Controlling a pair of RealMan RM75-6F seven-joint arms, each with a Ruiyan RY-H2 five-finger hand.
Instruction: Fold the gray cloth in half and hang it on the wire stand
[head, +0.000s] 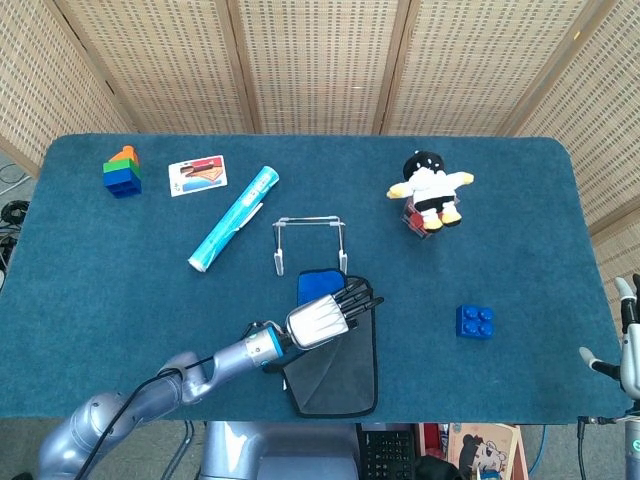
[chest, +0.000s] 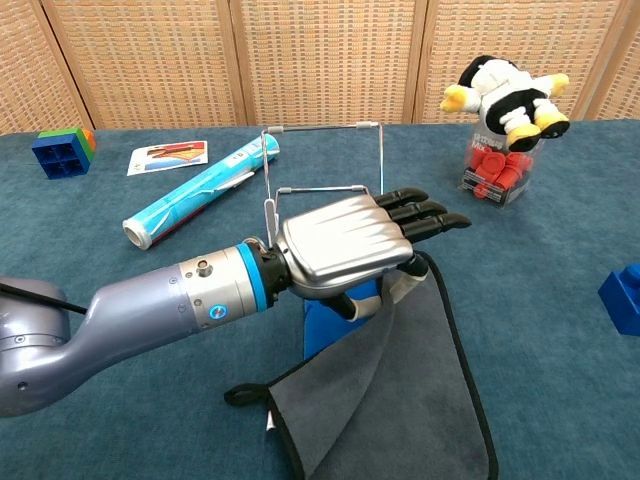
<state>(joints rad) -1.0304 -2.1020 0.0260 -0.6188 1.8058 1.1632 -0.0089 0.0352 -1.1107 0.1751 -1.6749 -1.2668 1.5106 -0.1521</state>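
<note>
The gray cloth (head: 340, 375) (chest: 400, 400) with black edging lies near the table's front edge, folded over on itself; its blue underside (head: 316, 284) (chest: 330, 325) shows at the fold. My left hand (head: 325, 316) (chest: 350, 245) holds the cloth's lifted left edge over its right half, fingers stretched out to the right. The wire stand (head: 310, 243) (chest: 325, 180) stands just behind the cloth, bare. My right hand (head: 628, 345) hangs at the far right edge of the head view, off the table, fingers apart and holding nothing.
A blue tube (head: 233, 218) (chest: 200, 190) lies left of the stand. A printed card (head: 197, 175), stacked blocks (head: 122, 171), a plush cow (head: 430, 187) (chest: 505, 95) on a red-filled box and a blue brick (head: 475, 321) (chest: 622, 297) also sit on the table (head: 520, 230).
</note>
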